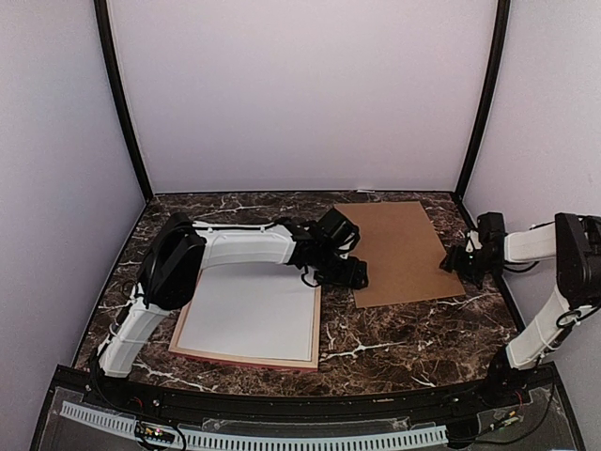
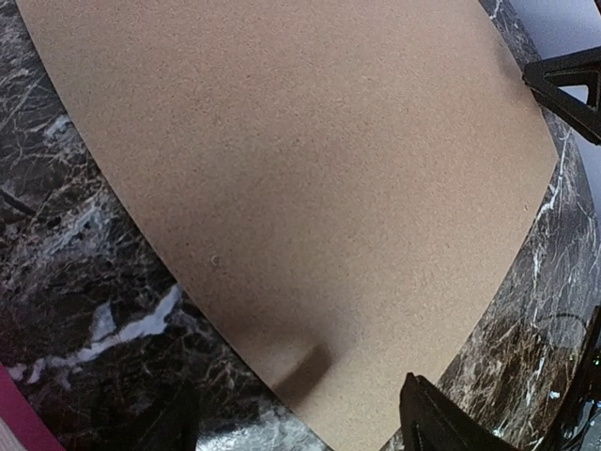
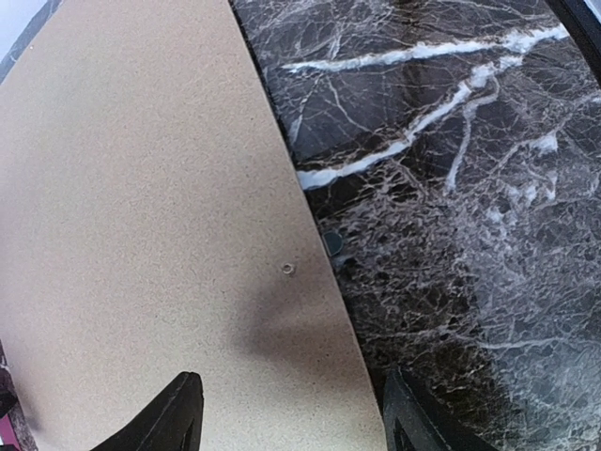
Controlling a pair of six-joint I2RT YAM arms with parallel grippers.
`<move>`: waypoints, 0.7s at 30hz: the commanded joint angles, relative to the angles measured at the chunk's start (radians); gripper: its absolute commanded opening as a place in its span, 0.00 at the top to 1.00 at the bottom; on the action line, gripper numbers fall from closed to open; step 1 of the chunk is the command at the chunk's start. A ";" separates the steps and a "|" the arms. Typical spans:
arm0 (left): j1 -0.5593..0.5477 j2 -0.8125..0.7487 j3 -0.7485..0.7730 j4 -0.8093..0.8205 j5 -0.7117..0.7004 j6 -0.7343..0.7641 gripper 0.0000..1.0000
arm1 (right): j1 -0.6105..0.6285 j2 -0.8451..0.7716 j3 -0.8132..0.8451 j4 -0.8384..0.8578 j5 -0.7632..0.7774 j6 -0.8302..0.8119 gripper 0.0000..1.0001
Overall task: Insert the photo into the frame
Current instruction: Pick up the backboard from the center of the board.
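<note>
The pink frame (image 1: 242, 359) lies flat at the near left. A plain white sheet (image 1: 250, 315) fills it, without a window; it looks like the photo lying white back up, and no printed side shows. My left gripper (image 1: 355, 275) is open and empty, low over the near-left corner of the brown backing board (image 1: 399, 246). In the left wrist view the left gripper (image 2: 300, 427) straddles that corner of the board (image 2: 310, 169). My right gripper (image 1: 457, 263) is open and empty at the board's right edge. In the right wrist view the right gripper (image 3: 296, 423) straddles that edge of the board (image 3: 141, 216).
The dark marble table (image 1: 404, 329) is walled by pale panels on three sides. A corner of the frame (image 2: 19, 427) shows in the left wrist view, and the right gripper's finger (image 2: 568, 89) beyond the board. A small blue-grey speck (image 3: 332, 243) lies beside the board's edge.
</note>
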 commanded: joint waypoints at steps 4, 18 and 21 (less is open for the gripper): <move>-0.009 0.029 0.025 -0.019 0.046 -0.043 0.24 | -0.001 0.011 -0.077 -0.018 -0.112 0.037 0.34; -0.025 -0.028 -0.081 0.061 0.147 -0.097 0.27 | -0.001 -0.212 -0.126 -0.024 -0.418 0.101 0.52; -0.026 -0.061 -0.124 0.081 0.156 -0.110 0.27 | -0.001 -0.278 -0.145 -0.038 -0.482 0.129 0.57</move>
